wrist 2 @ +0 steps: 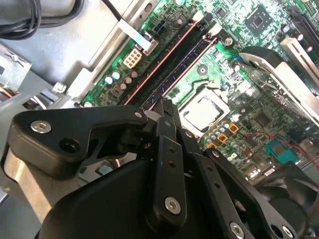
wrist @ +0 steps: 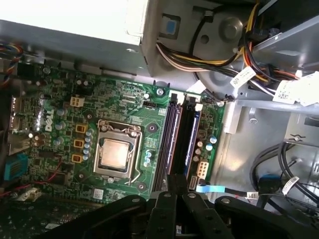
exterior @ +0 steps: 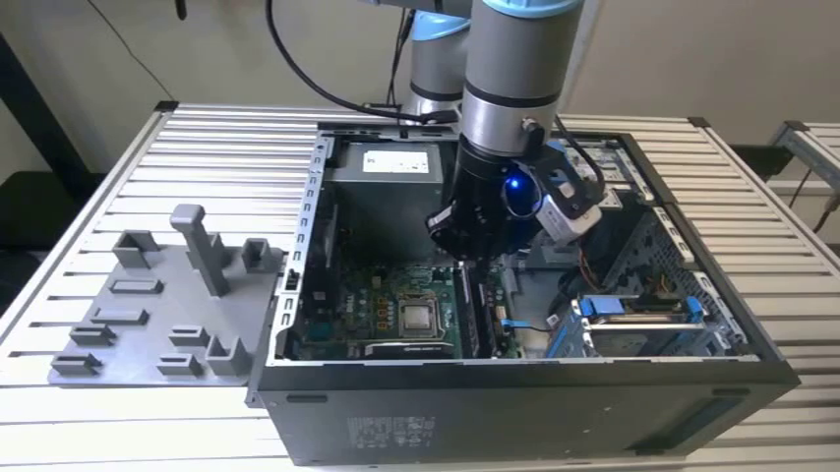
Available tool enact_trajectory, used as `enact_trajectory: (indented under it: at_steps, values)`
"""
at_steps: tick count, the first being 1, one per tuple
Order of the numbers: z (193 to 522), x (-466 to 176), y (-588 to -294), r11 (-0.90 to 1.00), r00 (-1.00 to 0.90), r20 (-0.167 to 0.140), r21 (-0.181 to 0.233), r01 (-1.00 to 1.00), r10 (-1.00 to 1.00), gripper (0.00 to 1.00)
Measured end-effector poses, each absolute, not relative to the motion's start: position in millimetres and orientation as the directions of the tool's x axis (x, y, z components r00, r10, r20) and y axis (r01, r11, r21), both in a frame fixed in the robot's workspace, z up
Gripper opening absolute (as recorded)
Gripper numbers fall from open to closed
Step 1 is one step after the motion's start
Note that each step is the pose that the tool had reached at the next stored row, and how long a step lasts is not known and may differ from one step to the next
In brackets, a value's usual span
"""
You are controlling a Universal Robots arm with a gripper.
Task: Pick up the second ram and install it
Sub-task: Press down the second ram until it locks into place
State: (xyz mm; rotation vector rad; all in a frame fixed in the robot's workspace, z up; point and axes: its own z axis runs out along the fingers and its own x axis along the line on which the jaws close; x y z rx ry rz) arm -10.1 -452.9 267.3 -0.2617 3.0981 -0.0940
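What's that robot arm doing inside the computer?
The arm's gripper is lowered into an open computer case, right above the memory slots on the green motherboard, beside the processor. Two RAM sticks sit in the slots. A grey holder tray lies on the table at the exterior view's left.

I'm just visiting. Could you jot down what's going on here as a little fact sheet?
Setting: open computer case on a slatted table, green motherboard inside
Gripper: low inside the case, at one end of the memory slots
Memory: two dark sticks seated in the slots
Tray: grey holder tray beside the case, at the exterior view's left
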Motion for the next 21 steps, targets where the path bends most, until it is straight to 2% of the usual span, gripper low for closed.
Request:
enact_trajectory:
  at_steps: [21]
  values:
    - [267.3,-10.1,-452.9,0.958,-0.959,-0.026,-0.063,-0.281,-0.283,0.11]
